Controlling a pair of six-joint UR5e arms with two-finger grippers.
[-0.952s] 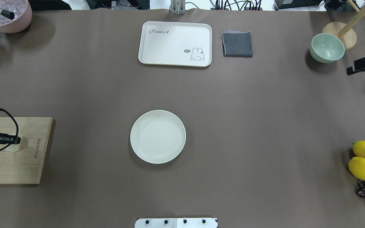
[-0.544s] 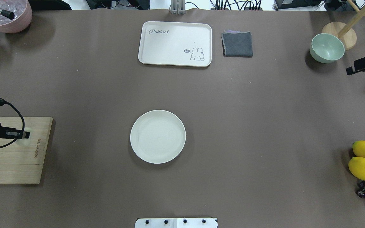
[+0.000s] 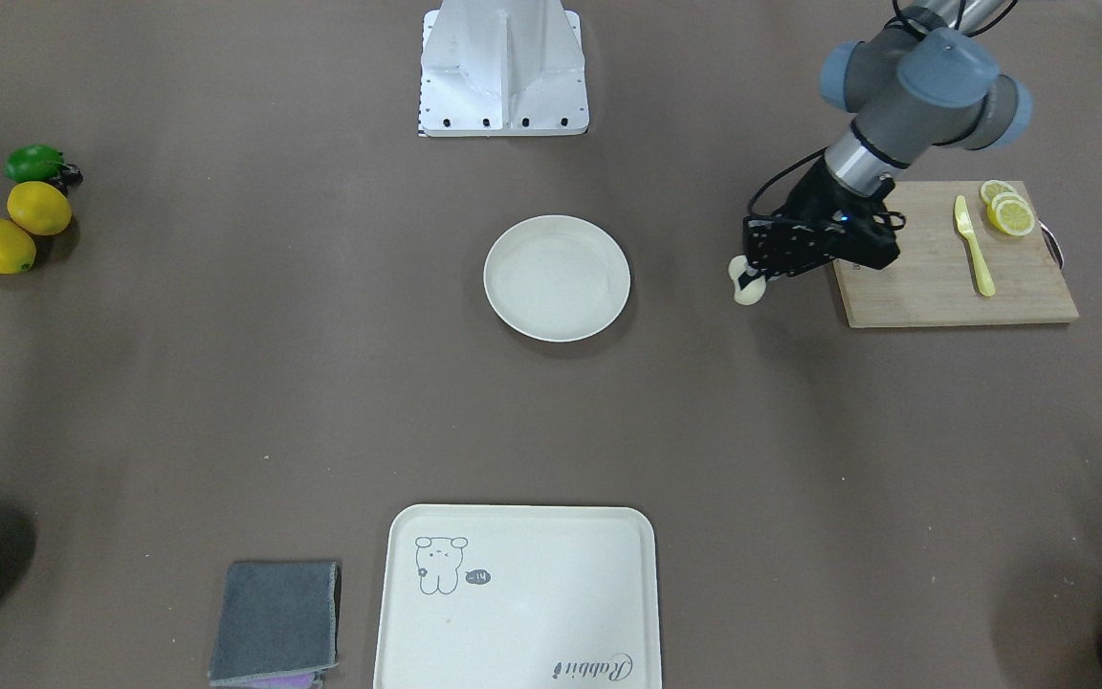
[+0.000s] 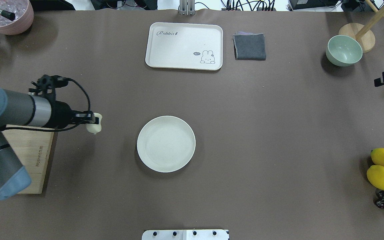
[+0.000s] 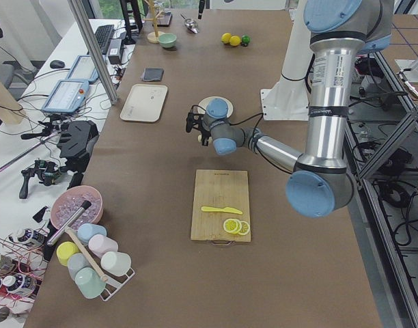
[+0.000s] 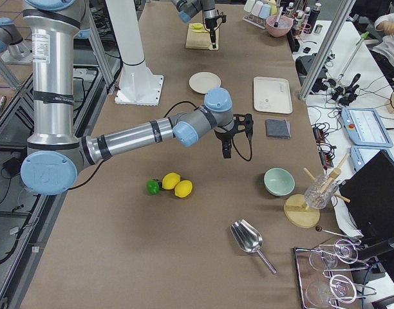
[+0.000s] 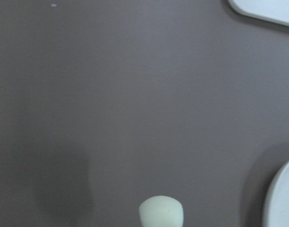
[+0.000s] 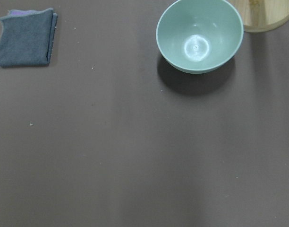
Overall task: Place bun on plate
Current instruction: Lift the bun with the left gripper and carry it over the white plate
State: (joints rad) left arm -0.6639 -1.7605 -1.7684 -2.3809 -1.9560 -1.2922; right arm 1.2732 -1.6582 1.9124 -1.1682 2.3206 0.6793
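We see the robot's left gripper (image 4: 93,121) pinched narrowly on a small, smooth, cream-white bun (image 4: 96,128), a rounded lump that bulges out past the black fingertips. The bun hangs in the air above the matt brown table (image 4: 262,133). It is just beyond the edge of a pale bamboo cutting board (image 4: 38,160) and part of the way toward a round, plain cream-white plate (image 4: 166,144). The plate is a shallow, matt dish with a raised rim, and nothing lies in it. It sits near the middle of the table, apart from the bun.

We judge that the carrying step is in hand: the bun is gripped and lifted, but not yet over the plate. As we read it, the next move calls for travelling sideways until the bun is above the plate's flat centre. The gripper would then lower close to the surface and spread its fingers. Because the bun is rounded and looks soft, a high release could let it roll toward the rim, and a hard squeeze could dent it.

In the left wrist view the bun's domed tip shows at the bottom edge, with the plate's curved rim at the right edge.

The right gripper (image 6: 226,149) hangs over the table's right end, near a pale green bowl (image 4: 344,50). We cannot tell whether its fingers are spread or closed.
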